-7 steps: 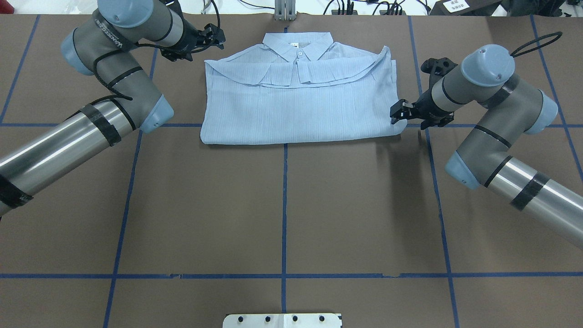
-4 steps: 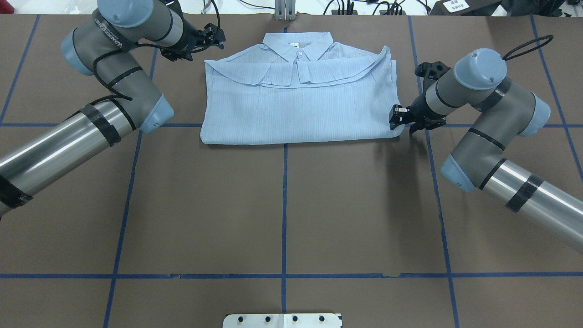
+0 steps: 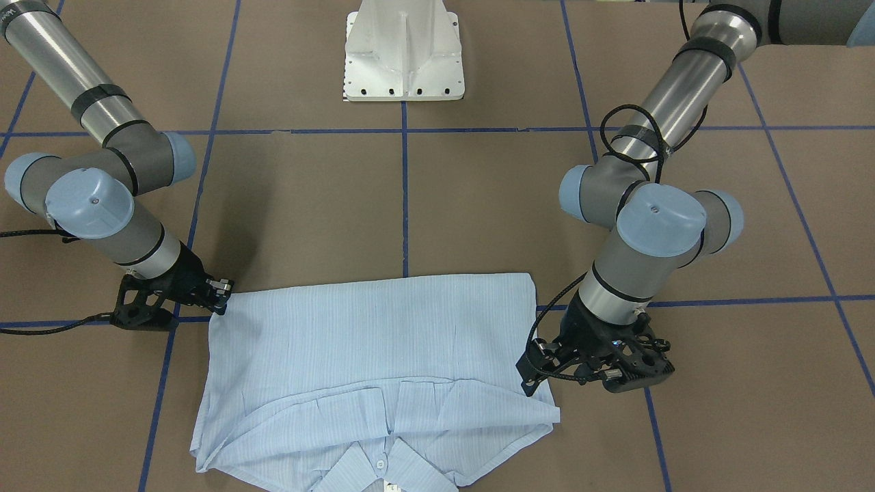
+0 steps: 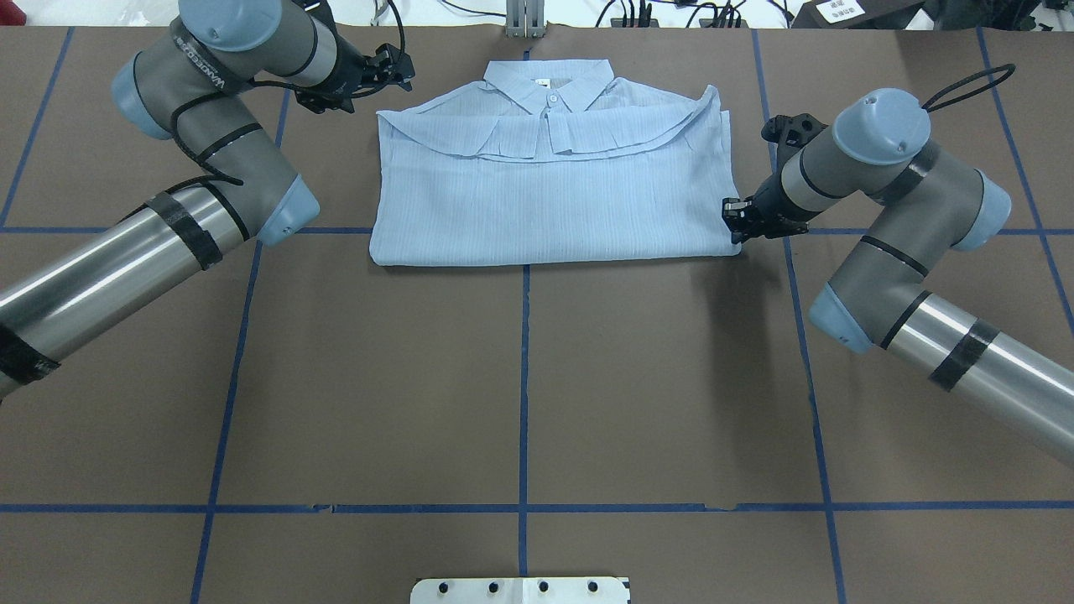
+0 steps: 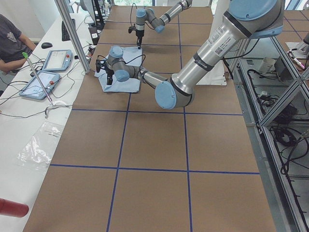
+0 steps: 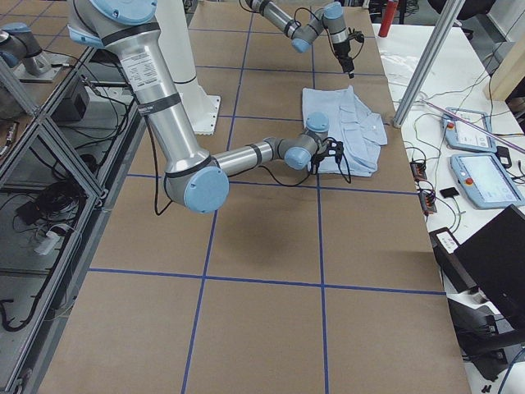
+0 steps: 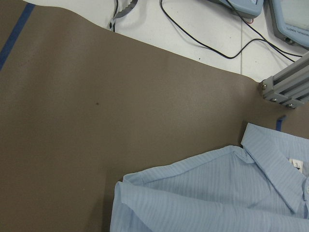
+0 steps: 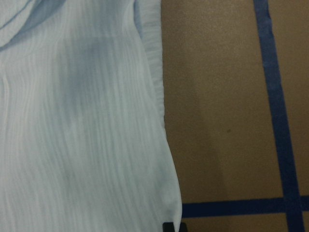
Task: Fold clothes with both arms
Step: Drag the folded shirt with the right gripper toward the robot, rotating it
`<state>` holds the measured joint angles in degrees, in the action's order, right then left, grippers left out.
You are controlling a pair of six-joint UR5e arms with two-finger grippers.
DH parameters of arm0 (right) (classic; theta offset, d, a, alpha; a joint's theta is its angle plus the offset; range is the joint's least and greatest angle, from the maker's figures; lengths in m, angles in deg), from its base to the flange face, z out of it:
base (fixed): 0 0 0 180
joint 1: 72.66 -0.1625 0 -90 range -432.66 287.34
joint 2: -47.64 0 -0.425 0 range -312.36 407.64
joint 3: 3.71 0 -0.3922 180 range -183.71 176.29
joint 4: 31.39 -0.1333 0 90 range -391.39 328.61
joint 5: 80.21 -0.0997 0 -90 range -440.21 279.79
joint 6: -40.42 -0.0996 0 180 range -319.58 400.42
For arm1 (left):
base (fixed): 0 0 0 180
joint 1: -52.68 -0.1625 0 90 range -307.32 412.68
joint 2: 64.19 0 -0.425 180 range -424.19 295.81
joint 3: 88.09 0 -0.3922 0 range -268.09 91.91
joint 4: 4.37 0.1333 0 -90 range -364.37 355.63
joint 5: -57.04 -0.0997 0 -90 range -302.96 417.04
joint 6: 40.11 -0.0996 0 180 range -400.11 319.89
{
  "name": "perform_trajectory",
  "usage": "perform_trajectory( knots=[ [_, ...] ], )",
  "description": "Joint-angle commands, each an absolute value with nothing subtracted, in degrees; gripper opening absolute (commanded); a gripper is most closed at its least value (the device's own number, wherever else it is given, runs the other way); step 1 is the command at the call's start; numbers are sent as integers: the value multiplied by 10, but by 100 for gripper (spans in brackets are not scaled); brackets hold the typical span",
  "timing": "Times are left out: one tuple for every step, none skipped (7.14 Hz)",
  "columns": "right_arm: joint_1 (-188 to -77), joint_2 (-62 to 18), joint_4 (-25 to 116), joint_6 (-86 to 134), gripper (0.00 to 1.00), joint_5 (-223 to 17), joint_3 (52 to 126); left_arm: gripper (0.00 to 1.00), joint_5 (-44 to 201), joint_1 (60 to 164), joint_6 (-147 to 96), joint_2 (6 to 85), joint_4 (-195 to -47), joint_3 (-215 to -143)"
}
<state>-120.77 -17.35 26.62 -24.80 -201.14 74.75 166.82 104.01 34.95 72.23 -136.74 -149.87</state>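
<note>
Shirt [image 4: 545, 193] lies folded flat on the bench [image 4: 520, 377], far centre, collar away from the robot. Right claw [image 4: 732, 222] sits low at its near right corner, touching the fabric; can't tell if the jaws grip it. Left claw [image 4: 404, 71] hangs parted and empty just off the left shoulder corner.

shirt [image 4: 545, 201] on table [image 4: 520, 377] | left hand [image 4: 393, 70] far-left | right hand [image 4: 732, 221] near-right corner

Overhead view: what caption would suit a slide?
Right hand at the folded shirt's near corner, left hand beside its shoulder.
</note>
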Motion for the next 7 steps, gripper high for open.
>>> perform_trajectory(
  knots=[
    [-1219, -193, 264, -248, 0, -2046, 783, 100, 1668, 1040, 350, 722, -1367, -1499],
    [-1216, -257, 265, -248, 0, -2047, 855, 100, 1668, 1040, 350, 723, -1368, -1499],
    [-1217, -305, 265, -249, 0, -2047, 907, 100, 1668, 1040, 350, 723, -1367, -1501],
    [-1216, -368, 264, -251, 0, -2051, 963, 100, 1667, 1040, 350, 723, -1367, -1505],
    [-1214, -435, 260, -252, 0, -2057, 1018, 100, 1667, 1040, 365, 723, -1367, -1509],
    [-1207, -491, 261, -252, 0, -2080, 1071, 100, 1666, 1039, 373, 723, -1367, -1517],
    [-1195, -545, 255, -252, 0, -2110, 1116, 100, 1666, 1038, 375, 722, -1367, -1522]
  ],
)
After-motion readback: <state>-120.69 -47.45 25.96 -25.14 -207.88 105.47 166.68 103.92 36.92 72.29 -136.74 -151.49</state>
